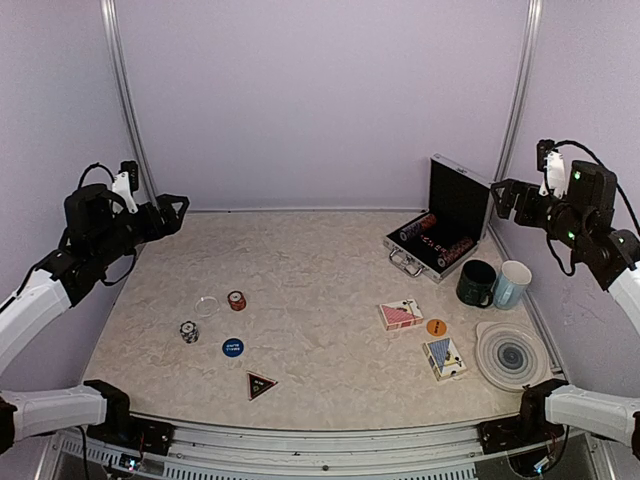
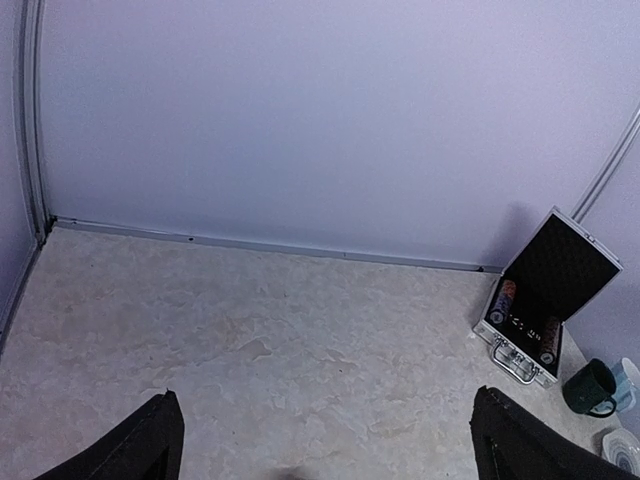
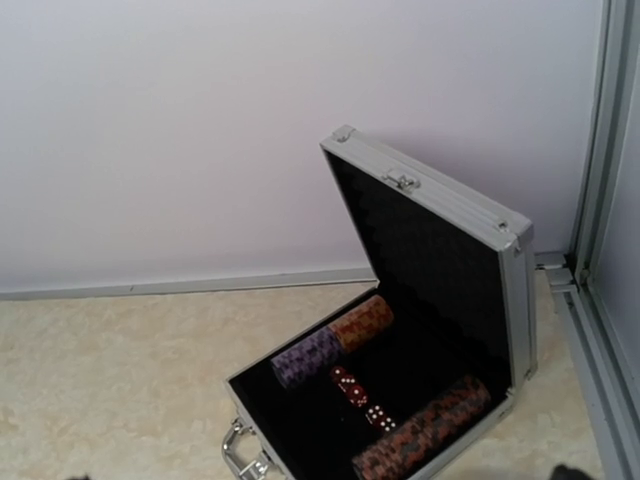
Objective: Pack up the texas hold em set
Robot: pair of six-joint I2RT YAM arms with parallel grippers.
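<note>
Our left gripper [image 1: 172, 212] and right gripper [image 1: 503, 197] hang spread wide over the beige marbled desk [image 1: 320, 280] sides, lilac walls [image 1: 320, 100] around.

The left arm [image 1: 60, 272] is raised and bent at the elbow, and the left gripper [image 1: 176, 212] points inward with jaws spread wide, holding nothing. The right arm [image 1: 592, 225] mirrors it, and the right gripper [image 1: 503, 196] is equally wide and empty
</note>
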